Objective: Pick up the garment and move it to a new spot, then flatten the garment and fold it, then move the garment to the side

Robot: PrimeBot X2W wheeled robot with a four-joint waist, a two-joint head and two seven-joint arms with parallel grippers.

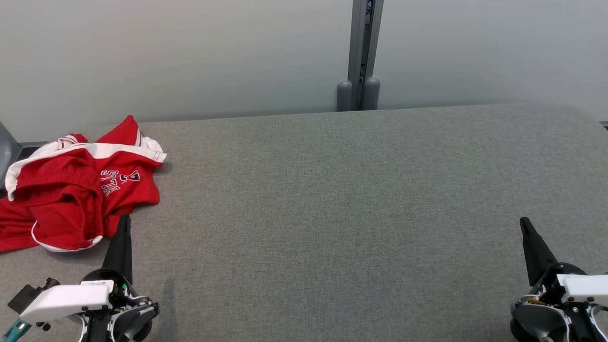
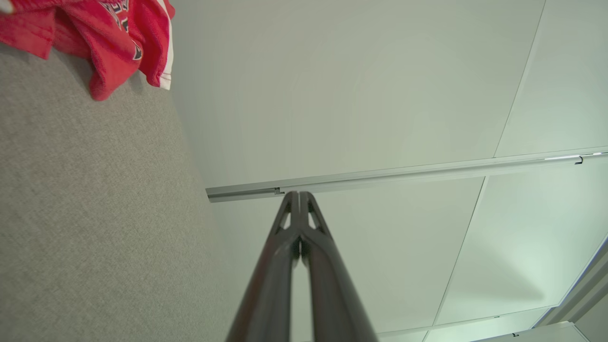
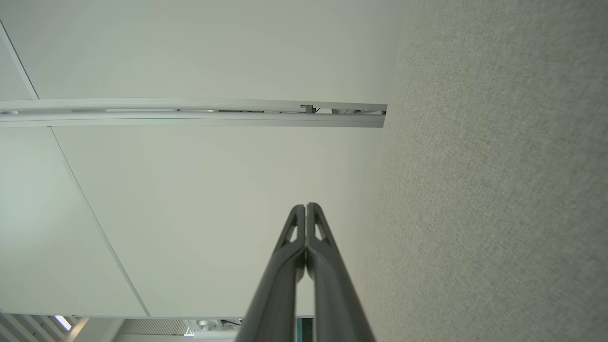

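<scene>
Grey woven fabric covers the tabletop [image 1: 332, 213] in front of you. It runs back to a pale, plain wall [image 1: 190, 57], which is split by a grey metal post [image 1: 363, 47] standing at the far edge, a little right of centre.

The crumpled red garment with white trim and white lettering [image 1: 71, 194] lies in a heap at the far left of the tabletop, reaching the left edge of the head view.

Your left gripper [image 1: 124, 223] sits at the near left with its dark fingers pointing away from you. In the head view its tip lines up with the garment's near right edge. The left wrist view shows the same gripper [image 2: 299, 194] with its jaws clenched together and nothing between them. There the garment [image 2: 109, 33] lies off in the upper left corner, apart from the fingers.

Your right gripper [image 1: 525, 223] sits at the near right, well apart from the garment. In the right wrist view this gripper [image 3: 306, 206] has its jaws pressed tight against each other, grasping nothing, with the grey fabric running along its right side.
</scene>
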